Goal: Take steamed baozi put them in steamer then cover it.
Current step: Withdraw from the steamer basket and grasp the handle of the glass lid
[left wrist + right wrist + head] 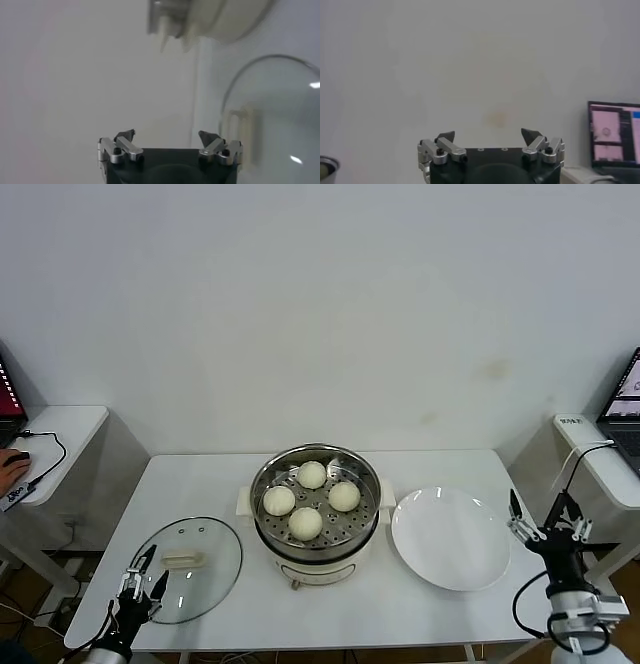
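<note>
The steamer [315, 546] stands mid-table, uncovered, with several cream-white baozi [305, 523] on its perforated tray. The cover [205, 584], a clear glass lid with a cream handle [183, 560], lies flat on the table to the steamer's left. My left gripper [146, 572] hovers open over the lid's near-left rim. In the left wrist view the lid [280, 115] shows beside the open left gripper [166, 135], with the steamer base [210, 20] beyond. My right gripper [543, 514] is open and empty by the table's right edge, pointing about level; in its wrist view the right gripper [488, 134] faces the wall.
A bare white plate [450, 536] lies right of the steamer. Side tables flank the work table: the left one [70, 424] carries a cable and a person's hand, the right one a laptop [615, 135]. The wall is close behind.
</note>
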Robot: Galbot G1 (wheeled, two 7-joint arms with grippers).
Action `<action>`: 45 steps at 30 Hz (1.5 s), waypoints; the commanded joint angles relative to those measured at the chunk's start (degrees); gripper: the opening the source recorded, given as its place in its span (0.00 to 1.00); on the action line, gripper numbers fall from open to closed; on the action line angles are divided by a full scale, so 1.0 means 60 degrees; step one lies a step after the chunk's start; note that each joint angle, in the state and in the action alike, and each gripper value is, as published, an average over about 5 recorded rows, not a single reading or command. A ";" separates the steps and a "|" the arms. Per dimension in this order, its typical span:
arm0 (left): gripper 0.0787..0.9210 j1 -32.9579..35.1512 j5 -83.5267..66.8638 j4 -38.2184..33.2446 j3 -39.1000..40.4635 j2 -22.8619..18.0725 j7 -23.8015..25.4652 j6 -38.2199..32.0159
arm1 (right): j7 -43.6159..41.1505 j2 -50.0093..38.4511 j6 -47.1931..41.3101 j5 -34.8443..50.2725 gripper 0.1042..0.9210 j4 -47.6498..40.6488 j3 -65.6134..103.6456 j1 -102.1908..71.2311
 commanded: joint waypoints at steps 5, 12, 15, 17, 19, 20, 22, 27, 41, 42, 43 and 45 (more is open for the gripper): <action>0.88 -0.1392 0.1354 0.1264 0.0383 0.0245 0.0223 -0.0171 | 0.0045 0.0611 0.0087 -0.0226 0.88 0.0490 0.0290 -0.0838; 0.88 -0.1835 0.1223 0.1845 0.0610 0.0319 0.0316 -0.0187 | 0.0047 0.0678 0.0067 -0.0239 0.88 0.0616 0.0288 -0.0976; 0.88 -0.1951 0.1207 0.1998 0.0664 0.0323 0.0302 -0.0197 | 0.0047 0.0711 0.0067 -0.0248 0.88 0.0661 0.0267 -0.1018; 0.88 -0.2055 0.1187 0.2058 0.0680 0.0335 0.0317 -0.0193 | 0.0046 0.0739 0.0074 -0.0274 0.88 0.0667 0.0229 -0.1034; 0.88 -0.2170 0.1158 0.2116 0.0699 0.0353 0.0340 -0.0186 | 0.0047 0.0771 0.0083 -0.0310 0.88 0.0660 0.0180 -0.1045; 0.88 -0.2227 0.1145 0.2155 0.0711 0.0359 0.0346 -0.0184 | 0.0046 0.0790 0.0088 -0.0329 0.88 0.0657 0.0153 -0.1052; 0.88 -0.2341 0.1126 0.2242 0.0739 0.0365 0.0347 -0.0182 | 0.0045 0.0816 0.0095 -0.0359 0.88 0.0653 0.0109 -0.1065; 0.88 -0.2648 0.1098 0.2472 0.0865 0.0341 0.0354 -0.0175 | 0.0040 0.0863 0.0120 -0.0425 0.88 0.0632 0.0034 -0.1105; 0.88 -0.3358 0.0681 0.2826 0.1222 0.0253 0.0510 0.0040 | 0.0016 0.0962 0.0131 -0.0588 0.88 0.0552 -0.0181 -0.1128; 0.88 -0.3385 0.0599 0.2852 0.1246 0.0253 0.0523 0.0065 | 0.0015 0.0963 0.0132 -0.0596 0.88 0.0544 -0.0189 -0.1126; 0.88 -0.3414 0.0517 0.2880 0.1272 0.0245 0.0527 0.0086 | 0.0014 0.0966 0.0134 -0.0607 0.88 0.0536 -0.0197 -0.1124; 0.88 -0.3464 0.0376 0.2931 0.1308 0.0208 0.0511 0.0108 | 0.0013 0.0972 0.0140 -0.0625 0.88 0.0526 -0.0212 -0.1125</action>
